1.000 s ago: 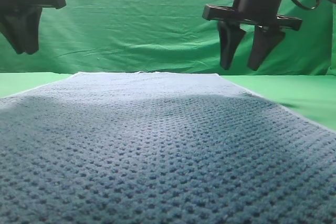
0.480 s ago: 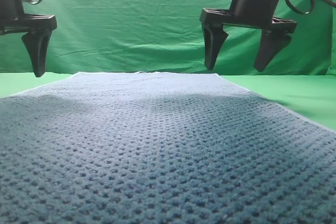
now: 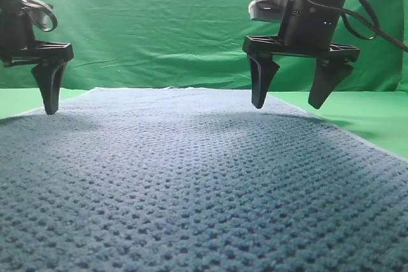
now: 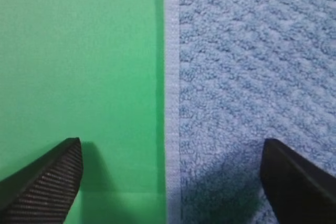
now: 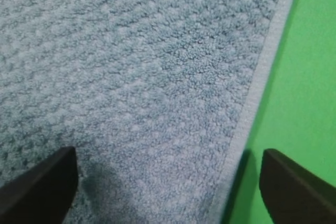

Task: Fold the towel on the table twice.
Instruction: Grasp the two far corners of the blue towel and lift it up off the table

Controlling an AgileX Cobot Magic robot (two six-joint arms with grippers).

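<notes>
The blue-grey waffle towel [image 3: 191,176] lies spread flat on the green table [image 3: 376,119] and fills most of the exterior view. My left gripper [image 4: 170,182] is open just above the towel's far left side. Its two fingers straddle the pale hem [image 4: 171,77], one over bare table and one over cloth. In the exterior view only one left finger [image 3: 49,87] shows. My right gripper [image 3: 290,97] is open above the far right corner area. It straddles the right hem [image 5: 257,93]. Neither gripper holds anything.
A wrinkled green backdrop cloth [image 3: 159,23] hangs behind the table. Bare green table shows to the left of the towel [image 4: 79,51] and to its right [image 5: 310,77]. The right arm's cable [image 3: 376,27] loops beside its wrist.
Both grippers have spread their fingers from partly open to wide open. Both have come down from high in front of the backdrop to just above the towel's far corners.
</notes>
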